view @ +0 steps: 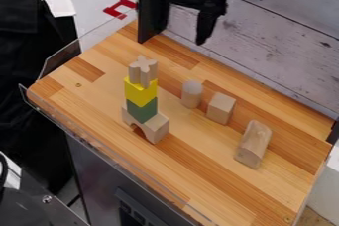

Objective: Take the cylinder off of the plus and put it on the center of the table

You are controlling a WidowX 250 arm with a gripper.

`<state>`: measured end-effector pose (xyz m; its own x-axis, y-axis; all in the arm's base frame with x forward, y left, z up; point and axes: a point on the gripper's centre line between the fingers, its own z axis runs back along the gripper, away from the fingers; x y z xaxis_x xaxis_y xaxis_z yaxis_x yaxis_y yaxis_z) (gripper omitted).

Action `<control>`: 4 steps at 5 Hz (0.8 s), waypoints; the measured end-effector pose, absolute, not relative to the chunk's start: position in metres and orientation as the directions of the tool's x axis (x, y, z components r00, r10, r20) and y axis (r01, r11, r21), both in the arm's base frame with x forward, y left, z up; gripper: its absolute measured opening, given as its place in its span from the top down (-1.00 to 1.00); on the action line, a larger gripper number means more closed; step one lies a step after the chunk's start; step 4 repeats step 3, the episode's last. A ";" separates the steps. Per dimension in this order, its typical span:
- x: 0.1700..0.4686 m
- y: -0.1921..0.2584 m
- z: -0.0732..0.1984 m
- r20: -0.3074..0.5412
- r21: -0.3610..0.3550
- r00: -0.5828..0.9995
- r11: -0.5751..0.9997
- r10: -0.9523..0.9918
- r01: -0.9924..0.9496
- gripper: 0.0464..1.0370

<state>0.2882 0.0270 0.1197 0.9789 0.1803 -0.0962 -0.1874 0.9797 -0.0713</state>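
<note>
Black and hard, the gripper (180, 35) hangs high over the back edge of the striped brown wooden table (192, 160). Its two fingers are spread apart, and it pinches nothing.

Closest to the front on the table, a long pale wooden block with a rounded top (253, 143) lies on its side, over to the right of the view. To the left of it, a small tower stands up. At the bottom is a plain wooden arch (153, 127). On that sits a green block (141, 110), then a yellow block (140, 92), and the pale wooden plus (143, 72) is at the very top. Nothing sits on the plus.

A bit farther back is a plain wooden cube (220, 108). Just beside it is the round, pale wooden cylinder (192, 94), standing up straight on the table, apart from the tower. Behind the table is a grey wooden wall (271, 46).

So the first part of the job looks done: the cylinder is off the plus. The second part looks done too, or almost. The cylinder is near the middle, maybe a little too far back. If that spot is good enough, nothing is left to do. If not, it needs just a small move toward the front.
</note>
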 end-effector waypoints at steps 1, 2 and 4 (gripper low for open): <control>0.272 0.030 0.131 -0.070 -0.082 0.977 0.975 0.199 -0.205 -0.92; 0.255 0.034 0.135 -0.051 -0.084 0.974 0.971 0.222 -0.225 -0.92; 0.253 0.034 0.131 -0.063 -0.091 0.973 0.969 0.224 -0.229 -0.92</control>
